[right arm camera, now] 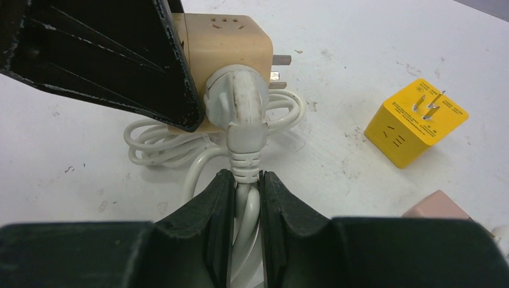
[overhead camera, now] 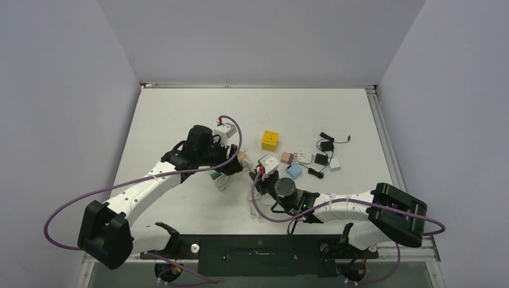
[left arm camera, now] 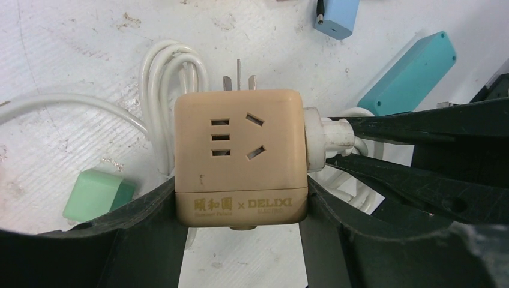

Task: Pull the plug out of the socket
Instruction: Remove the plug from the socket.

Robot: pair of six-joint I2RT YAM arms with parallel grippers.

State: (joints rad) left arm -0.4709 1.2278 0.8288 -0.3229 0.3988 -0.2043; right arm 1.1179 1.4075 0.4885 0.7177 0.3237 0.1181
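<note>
- The beige socket cube sits near the middle of the table, slightly toward the left edge, clamped between the fingers of the left gripper, which press on its two side faces.
- The white plug is seated in the cube's side face, and its coiled white cable lies on the table beneath.
- The right gripper is closed narrow, not on the plug head but on the ribbed strain relief and cable just below it.
- Risk: pulling from the cable could let the fingers slide along the cord, or bend the strain relief, instead of freeing the plug.
- Risk: a pull off the pin axis may jam the pins and twist the cube in the left grip.
- Risk: if the left hold slips, cube and plug travel together and sweep into the yellow cube or the teal block nearby.
</note>
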